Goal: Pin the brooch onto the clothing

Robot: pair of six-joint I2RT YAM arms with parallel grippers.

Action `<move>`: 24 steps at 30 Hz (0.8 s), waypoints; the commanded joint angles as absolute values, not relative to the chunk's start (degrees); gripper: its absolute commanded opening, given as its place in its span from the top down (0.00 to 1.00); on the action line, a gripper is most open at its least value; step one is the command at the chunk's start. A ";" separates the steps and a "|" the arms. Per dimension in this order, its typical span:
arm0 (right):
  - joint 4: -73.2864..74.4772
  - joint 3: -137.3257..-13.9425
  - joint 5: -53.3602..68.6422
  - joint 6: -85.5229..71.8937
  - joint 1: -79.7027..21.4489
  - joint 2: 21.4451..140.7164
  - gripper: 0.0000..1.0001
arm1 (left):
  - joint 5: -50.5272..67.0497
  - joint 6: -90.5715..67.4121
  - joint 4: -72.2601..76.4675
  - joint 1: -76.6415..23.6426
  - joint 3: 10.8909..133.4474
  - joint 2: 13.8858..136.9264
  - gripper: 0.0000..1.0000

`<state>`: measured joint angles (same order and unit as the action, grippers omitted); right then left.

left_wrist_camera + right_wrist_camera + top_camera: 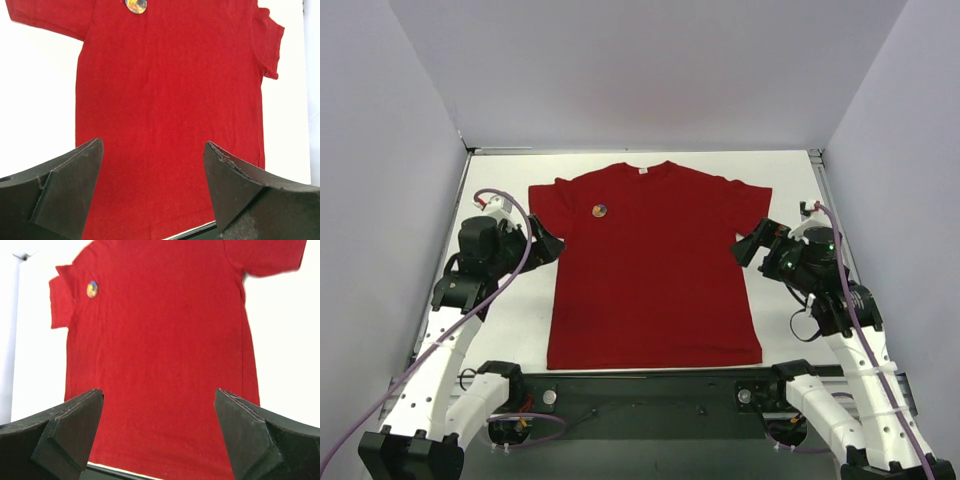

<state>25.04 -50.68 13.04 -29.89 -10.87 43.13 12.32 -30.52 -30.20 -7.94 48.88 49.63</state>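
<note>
Left claw (548,247) and right claw (752,245) hang released and empty, flanking the flat dark red T-shirt (655,280). The tiny round orange-yellow-blue brooch (601,210) just beyond the left claw seems pinned already.

**Inspector:** Overhead view, lighting?

**Operator:** I read it as bright and even, diffuse from above. The table (525,310) shows white with its detail kept. Soft, faint shadows lie under the arms. Focus is sharp throughout.

**Inspector:** Wrist views?

**Operator:** Overexposed. In both, the table (35,100) burns out to blank white. The T-shirt (170,110) is heavily saturated and its weave looks soft. The fingers (65,435) in the foreground are near-black, with slightly blurred edges. I see the brooch (135,5) smeared and cut by the frame in the left view, small and soft in the right.
</note>
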 commanded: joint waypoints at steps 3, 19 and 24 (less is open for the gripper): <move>21.10 -50.71 10.20 -28.65 -10.81 38.50 0.00 | 10.02 -28.83 -27.60 -8.17 50.80 45.88 0.09; -1.29 -37.81 9.32 -25.67 -10.81 31.38 0.00 | 5.19 -25.31 -22.33 -8.09 48.96 39.38 0.09; -2.90 -36.65 7.13 -22.33 -10.90 32.78 0.00 | 1.94 -24.52 -20.13 -8.17 47.20 37.71 0.09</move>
